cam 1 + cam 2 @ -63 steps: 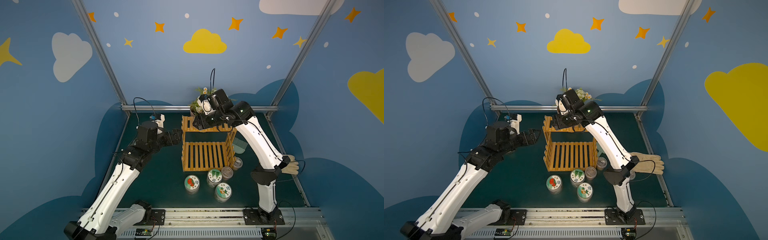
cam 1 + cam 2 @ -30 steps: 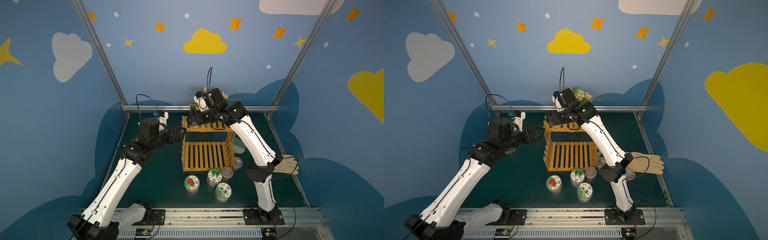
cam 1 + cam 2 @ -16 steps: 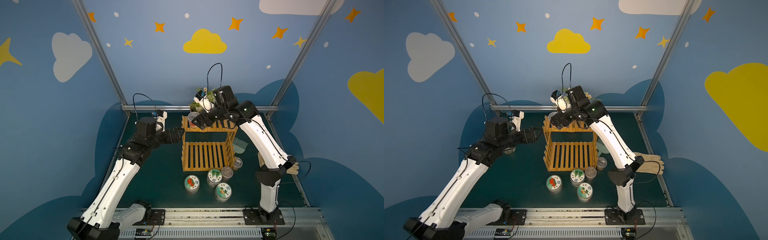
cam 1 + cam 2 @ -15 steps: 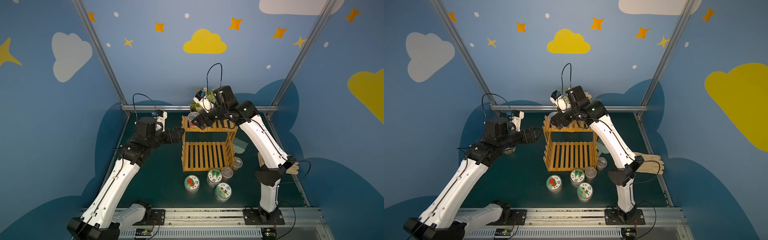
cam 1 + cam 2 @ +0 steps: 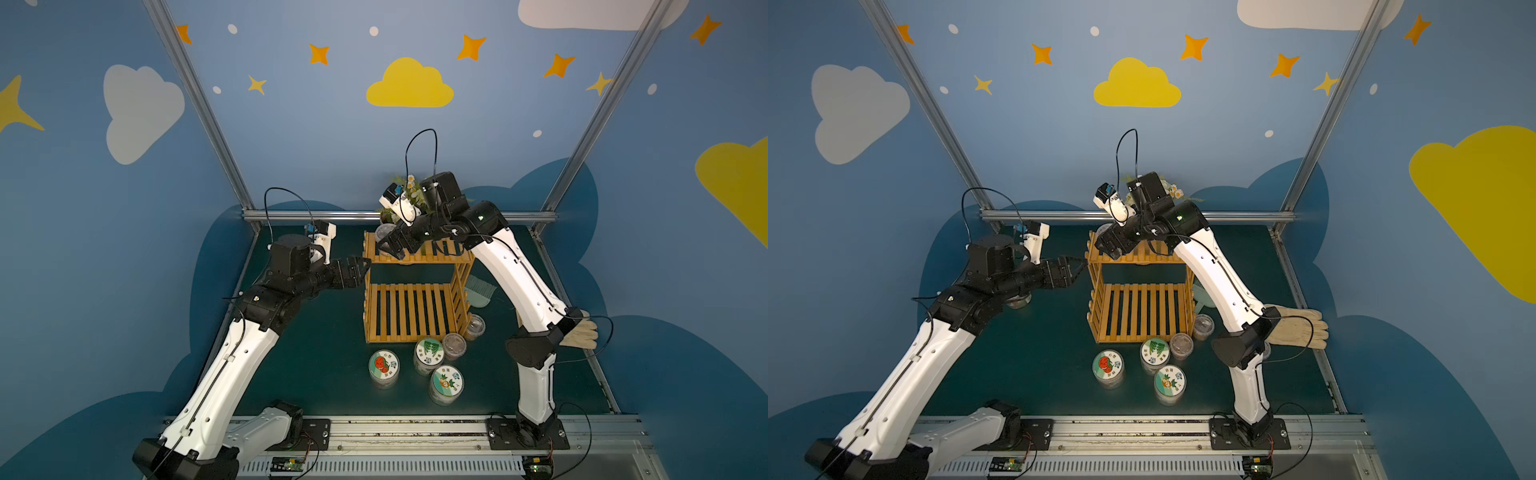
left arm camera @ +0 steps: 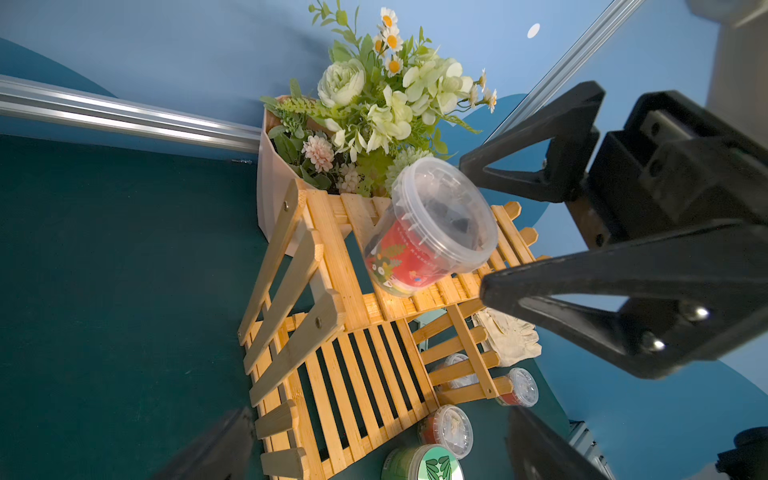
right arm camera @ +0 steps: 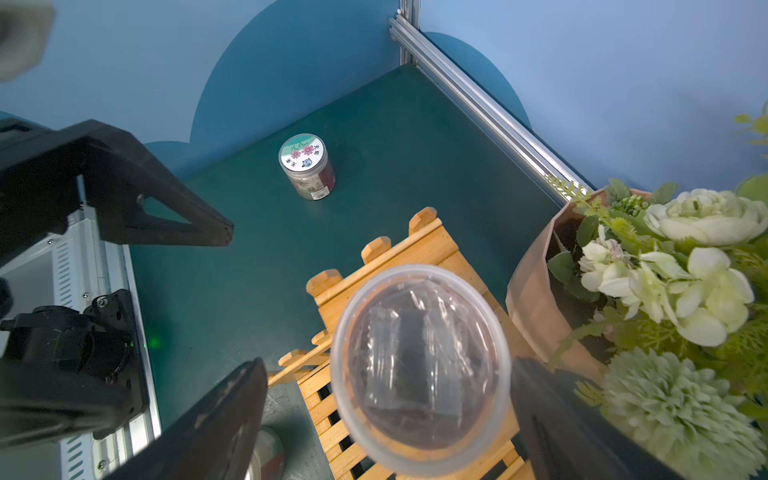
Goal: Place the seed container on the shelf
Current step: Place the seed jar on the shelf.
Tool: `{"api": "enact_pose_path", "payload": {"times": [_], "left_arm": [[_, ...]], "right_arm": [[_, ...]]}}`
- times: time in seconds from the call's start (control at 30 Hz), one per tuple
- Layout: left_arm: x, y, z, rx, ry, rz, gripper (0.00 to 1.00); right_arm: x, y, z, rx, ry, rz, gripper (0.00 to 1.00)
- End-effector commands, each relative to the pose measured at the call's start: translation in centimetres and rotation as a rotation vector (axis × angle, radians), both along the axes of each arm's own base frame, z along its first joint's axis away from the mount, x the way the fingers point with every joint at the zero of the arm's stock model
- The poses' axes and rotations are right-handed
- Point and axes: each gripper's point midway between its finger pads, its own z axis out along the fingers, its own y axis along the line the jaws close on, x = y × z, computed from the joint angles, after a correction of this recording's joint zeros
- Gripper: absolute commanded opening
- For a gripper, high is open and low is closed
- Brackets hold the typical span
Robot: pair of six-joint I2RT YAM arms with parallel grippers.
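- The seed container [image 6: 432, 226], a clear tub with a red label and a see-through lid, stands on the top tier of the shelf [image 5: 409, 311], at its far left corner.
- The right claw [image 5: 391, 249] is released. Its fingers [image 7: 224, 415] flank the tub's lid on either side. The right wrist view shows a gap on both sides.
- The left claw [image 5: 363, 270] is also released and empty. It hovers just left of the shelf's ladder side, at about the height of the top tier.
- A pink pot of pale flowers [image 6: 274, 195] sits right behind the shelf, against the far wall.
- The shelf's lower tier is bare.
- Several lidded jars [image 5: 384, 365] cluster on the counter [image 5: 316, 353] just near of the shelf.
- One more jar [image 7: 307, 166] stands alone on the counter to the left.
- A beige glove [image 5: 1296, 328] lies at the right edge.
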Motion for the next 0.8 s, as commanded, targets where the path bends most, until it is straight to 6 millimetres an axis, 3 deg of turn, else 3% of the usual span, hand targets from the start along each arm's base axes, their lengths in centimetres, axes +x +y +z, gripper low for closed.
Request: {"api": "enact_pose_path", "payload": {"times": [0.0, 0.23, 0.57, 0.77], "left_arm": [[-0.2, 0.0, 0.9, -0.013, -0.028, -0.007, 1.0], [-0.2, 0.2, 0.9, -0.013, -0.031, 0.0, 1.0], [-0.1, -0.1, 0.8, -0.022, -0.023, -0.015, 1.0], [-0.2, -0.3, 0.7, -0.024, -0.02, -0.026, 1.0]], "right_arm": [[0.9, 0.4, 0.3, 0.009, -0.032, -0.014, 0.96], [1.1, 0.7, 0.0, 0.01, -0.022, -0.019, 0.93], [1.3, -0.7, 2.7, 0.038, -0.085, -0.072, 0.98], [2.0, -1.6, 0.6, 0.009, -0.01, -0.064, 0.98]]}}
